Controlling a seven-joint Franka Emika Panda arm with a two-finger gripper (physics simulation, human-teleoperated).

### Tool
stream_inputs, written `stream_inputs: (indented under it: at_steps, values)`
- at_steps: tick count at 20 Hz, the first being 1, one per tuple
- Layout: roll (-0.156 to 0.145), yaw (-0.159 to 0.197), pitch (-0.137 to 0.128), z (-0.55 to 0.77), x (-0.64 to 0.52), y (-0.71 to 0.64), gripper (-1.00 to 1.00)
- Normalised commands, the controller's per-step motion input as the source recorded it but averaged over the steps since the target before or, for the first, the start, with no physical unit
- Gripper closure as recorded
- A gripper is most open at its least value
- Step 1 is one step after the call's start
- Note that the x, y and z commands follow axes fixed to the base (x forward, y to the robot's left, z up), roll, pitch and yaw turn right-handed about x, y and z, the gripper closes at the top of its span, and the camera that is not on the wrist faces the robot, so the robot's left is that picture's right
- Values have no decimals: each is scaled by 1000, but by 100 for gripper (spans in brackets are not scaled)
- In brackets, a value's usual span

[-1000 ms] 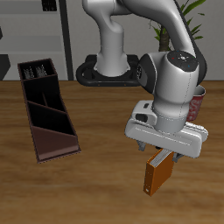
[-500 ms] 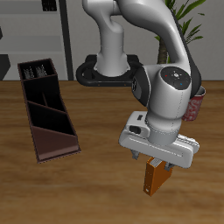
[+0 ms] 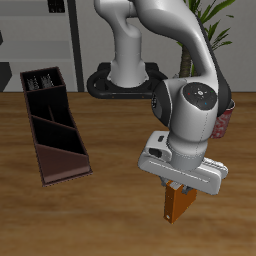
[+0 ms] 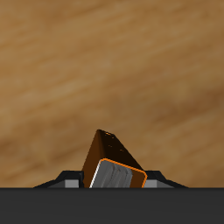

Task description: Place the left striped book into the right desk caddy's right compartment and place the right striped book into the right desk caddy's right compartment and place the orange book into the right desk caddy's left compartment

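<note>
My gripper [image 3: 180, 186] is shut on the orange book [image 3: 178, 204], which stands upright on the wood table near the front edge. The wrist view shows the orange book [image 4: 109, 163] end-on between the jaws, orange cover and grey-white page edge, with bare table beneath. The right desk caddy [image 3: 36, 140], dark maroon with a black inside, lies well away across the table. In its squarish right compartment [image 3: 43, 90] stand black-and-grey striped books [image 3: 41, 79]; I cannot tell them apart. The sloped left compartment [image 3: 62, 148] looks empty.
A dark red mug [image 3: 226, 120] stands farther back, partly hidden behind the arm. The robot's base [image 3: 125, 85] is at the back, with a potted plant [image 3: 205, 25] and shelving behind it.
The wrist has sunk a little and shifted slightly toward the caddy side. The orange book is now in the grip and has barely moved.
</note>
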Motion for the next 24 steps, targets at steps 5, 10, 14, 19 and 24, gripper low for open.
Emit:
stream_inputs:
  at_steps: [5,10,14,19,24]
  values:
    - [10,35,-57,361,-181,-33,100]
    - [-8,29,-82,680,-251,-180,100]
    - [-7,82,-90,861,-421,-297,100]
    - [-10,126,-77,878,-563,-421,100]
    - [8,105,-48,425,-338,-397,100]
